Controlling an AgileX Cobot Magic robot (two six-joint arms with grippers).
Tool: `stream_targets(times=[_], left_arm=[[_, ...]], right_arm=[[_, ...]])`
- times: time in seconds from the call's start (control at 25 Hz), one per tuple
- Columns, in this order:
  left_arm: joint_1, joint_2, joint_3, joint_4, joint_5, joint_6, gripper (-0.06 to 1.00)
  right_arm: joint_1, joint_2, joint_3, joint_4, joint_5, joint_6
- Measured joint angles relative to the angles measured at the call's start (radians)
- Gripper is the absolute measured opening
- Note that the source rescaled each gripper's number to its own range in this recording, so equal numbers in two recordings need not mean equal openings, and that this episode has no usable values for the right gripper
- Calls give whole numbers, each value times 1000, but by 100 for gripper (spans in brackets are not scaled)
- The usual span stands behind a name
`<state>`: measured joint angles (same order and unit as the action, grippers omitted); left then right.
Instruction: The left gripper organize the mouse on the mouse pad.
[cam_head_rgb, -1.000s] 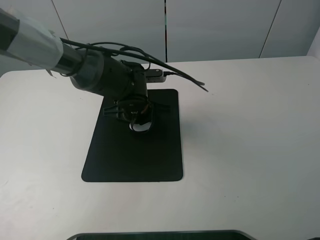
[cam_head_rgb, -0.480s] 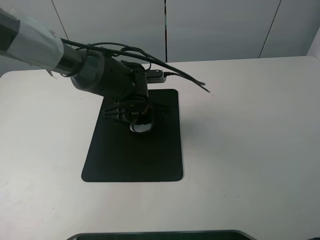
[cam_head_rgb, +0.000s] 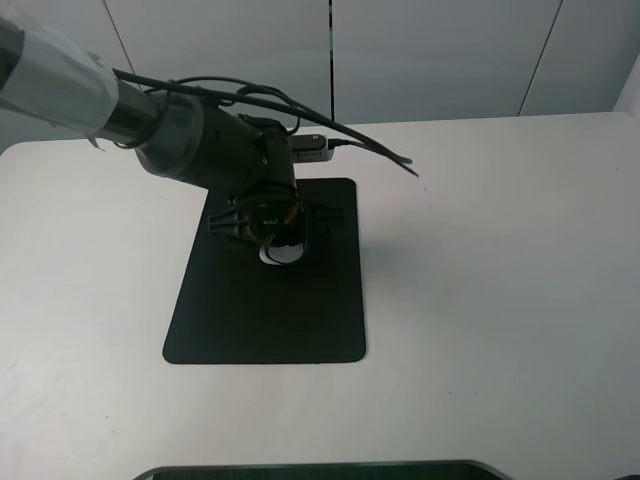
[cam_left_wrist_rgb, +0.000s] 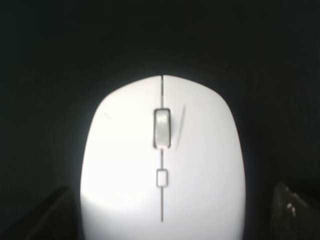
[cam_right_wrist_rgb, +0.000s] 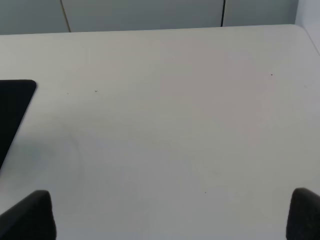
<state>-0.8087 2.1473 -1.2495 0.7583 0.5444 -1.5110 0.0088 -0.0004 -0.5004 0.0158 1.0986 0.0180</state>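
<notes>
Exterior high camera: fixed above the table (cam_head_rgb: 500, 300), angled down and toward the back wall panels (cam_head_rgb: 440, 60), far enough off to hold the whole mouse pad (cam_head_rgb: 270, 320). Left wrist camera: very close, looking straight onto the mouse (cam_left_wrist_rgb: 160, 165) — it fills most of the view, with black pad around it. Right wrist camera: well above bare tabletop, facing the same wall; it shares one pad corner with the overhead view.

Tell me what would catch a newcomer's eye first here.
A big dark arm comes in from the far left, and its claw hangs open over a small white mouse. The mouse lies on the far half of a black pad, left of the middle of a pale table.
</notes>
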Motion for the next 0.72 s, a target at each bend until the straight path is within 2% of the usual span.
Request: stream_targets(times=[0.32,0.56,0.72], left_arm=[[0,-52,0,-37,14,83,94],[0,-102,0,-69,90,153,94],[0,-165,0,-128,104,276,94]], right_arm=[[0,0,0,0,0,0],[0,0,0,0,0,0],[0,0,0,0,0,0]])
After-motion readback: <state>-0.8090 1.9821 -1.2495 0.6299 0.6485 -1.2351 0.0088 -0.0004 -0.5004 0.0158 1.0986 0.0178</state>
